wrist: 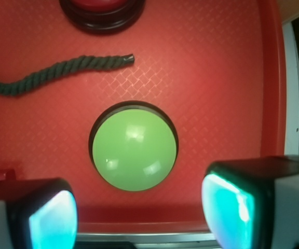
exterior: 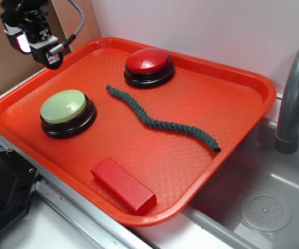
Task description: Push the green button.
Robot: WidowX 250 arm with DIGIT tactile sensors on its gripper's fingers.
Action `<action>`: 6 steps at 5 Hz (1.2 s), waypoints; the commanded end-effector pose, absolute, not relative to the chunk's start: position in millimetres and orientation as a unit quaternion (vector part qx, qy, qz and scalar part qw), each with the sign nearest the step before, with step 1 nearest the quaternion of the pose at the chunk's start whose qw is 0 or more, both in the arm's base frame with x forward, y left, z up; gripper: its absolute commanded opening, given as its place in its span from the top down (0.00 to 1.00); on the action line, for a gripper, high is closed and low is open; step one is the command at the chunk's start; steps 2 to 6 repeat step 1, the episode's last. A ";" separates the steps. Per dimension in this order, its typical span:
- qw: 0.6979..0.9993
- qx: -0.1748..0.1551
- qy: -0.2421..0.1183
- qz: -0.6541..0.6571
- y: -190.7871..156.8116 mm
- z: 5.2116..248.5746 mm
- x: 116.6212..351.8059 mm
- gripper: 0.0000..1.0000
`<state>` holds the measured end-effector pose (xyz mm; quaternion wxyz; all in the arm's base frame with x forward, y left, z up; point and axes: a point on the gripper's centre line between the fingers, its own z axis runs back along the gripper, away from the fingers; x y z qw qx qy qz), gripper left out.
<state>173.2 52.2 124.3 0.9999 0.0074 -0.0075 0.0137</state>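
While I watch the wrist view, the jaws stand wide apart with nothing between them: one finger pad (wrist: 43, 218) sits at the lower left of that picture and the other at the lower right, both glowing teal, and neither touches anything. The gripper (wrist: 139, 220) holds nothing. Between and beyond the pads I see the green button (wrist: 134, 148), its pale-green dome seated on a black round base, directly under the camera and clear of the pads.

From the exterior view, the gripper (exterior: 32, 33) hangs high at the top left, above the far left rim of the orange tray (exterior: 243, 111), raised well off the tray with a grey cable looping up behind it. I cannot tell the finger spacing from this angle. The green button (exterior: 66, 111) rests on the tray's left part, near the left rim. A red button (exterior: 148, 66) of the same shape sits toward the tray's far side, well apart from the green one. A dark green rope (exterior: 162, 119) lies in a wavy line between them, running toward the tray's right side. A red block (exterior: 122, 185) lies flat near the front rim. To the right of the tray I see a grey sink (exterior: 266, 207) and a grey faucet (exterior: 294, 93).
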 end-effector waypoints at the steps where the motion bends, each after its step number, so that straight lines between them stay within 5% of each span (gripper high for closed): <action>1: 0.997 0.005 -0.072 0.022 52.0 146.3 181.3 0.00; 6: 0.997 0.005 -0.072 0.022 52.0 146.3 181.3 0.00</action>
